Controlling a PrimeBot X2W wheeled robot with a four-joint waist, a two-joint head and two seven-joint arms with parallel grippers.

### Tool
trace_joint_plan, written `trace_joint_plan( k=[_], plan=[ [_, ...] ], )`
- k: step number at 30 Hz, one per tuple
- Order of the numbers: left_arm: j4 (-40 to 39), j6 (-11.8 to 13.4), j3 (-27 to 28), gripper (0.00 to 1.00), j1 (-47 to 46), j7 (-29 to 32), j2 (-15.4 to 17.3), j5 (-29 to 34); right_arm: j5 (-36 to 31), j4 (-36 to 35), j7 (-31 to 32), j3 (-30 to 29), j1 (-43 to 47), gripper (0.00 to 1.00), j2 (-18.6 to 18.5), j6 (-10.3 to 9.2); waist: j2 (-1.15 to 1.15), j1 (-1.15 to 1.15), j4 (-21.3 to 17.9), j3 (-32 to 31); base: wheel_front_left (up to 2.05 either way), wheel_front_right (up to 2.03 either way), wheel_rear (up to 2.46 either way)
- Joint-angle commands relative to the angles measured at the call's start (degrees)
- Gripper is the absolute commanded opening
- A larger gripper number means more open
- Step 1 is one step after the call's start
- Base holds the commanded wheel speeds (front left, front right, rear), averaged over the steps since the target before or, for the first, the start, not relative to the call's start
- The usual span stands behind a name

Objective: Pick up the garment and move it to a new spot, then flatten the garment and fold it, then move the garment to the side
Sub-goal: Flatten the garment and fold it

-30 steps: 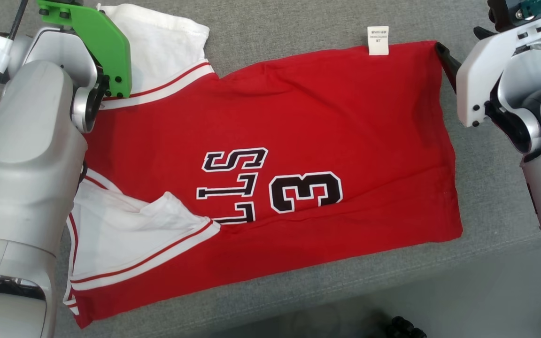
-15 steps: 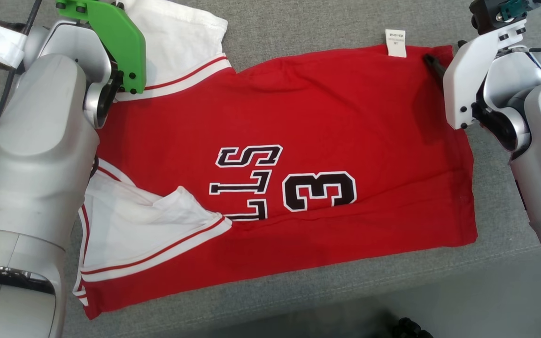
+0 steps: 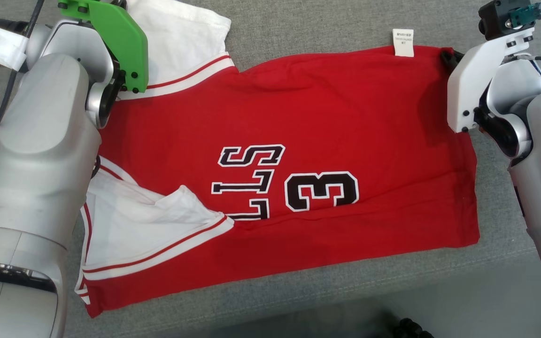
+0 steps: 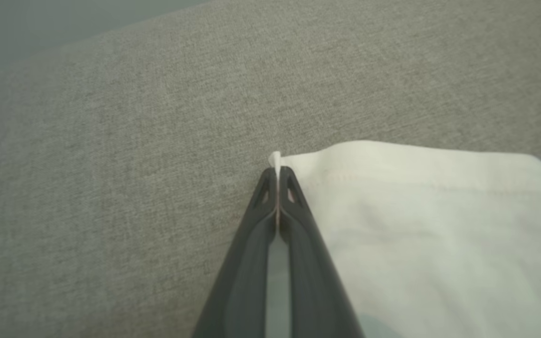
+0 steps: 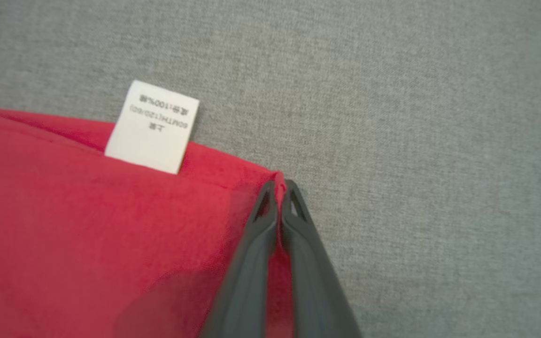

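Shirt (image 3: 298, 108) lies flat; our left gripper (image 4: 277, 170) pinches its white sleeve (image 4: 416, 211), our right gripper (image 5: 278, 184) its red corner (image 5: 247, 176), presumably to fold.

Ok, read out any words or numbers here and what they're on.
"3": large, on the red garment.
"LLS": beside it, turned sideways; the rest hidden under the white sleeve.
"100%": on the white label, upside down in the right wrist view; remaining print too blurred.

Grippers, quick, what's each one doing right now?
Left gripper: shut on the jersey, white sleeve corner.
Right gripper: shut on its red corner.
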Motion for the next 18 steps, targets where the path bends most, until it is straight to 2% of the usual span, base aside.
trace_joint_plan(
  k=[1, 11, 18],
  plan=[
    [0.3, 0.4, 0.2, 0.0, 0.2, -0.6, 0.3, -0.3, 0.3, -0.2, -0.3, -0.4, 1.4, 0.0, -0.5, -0.12, 0.0, 0.0, 0.2, -0.4, 0.0, 0.0, 0.0],
    [-7.4, 2.2, 2.3, 0.0, 3.1, -9.6, 0.8, -1.8, 4.0, -7.1, -4.4, -2.7, 5.1, 0.0, -2.9, -0.1, 0.0, 0.0, 2.8, -2.3, 0.0, 0.0, 0.0],
    [-15.3, 3.5, 4.0, 0.0, 8.5, -14.6, 1.5, -3.2, 5.1, -11.3, -7.3, -3.4, 8.1, 0.0, -5.2, -0.1, 0.0, 0.0, 4.7, -3.4, 0.0, 0.0, 0.0]
  ],
)
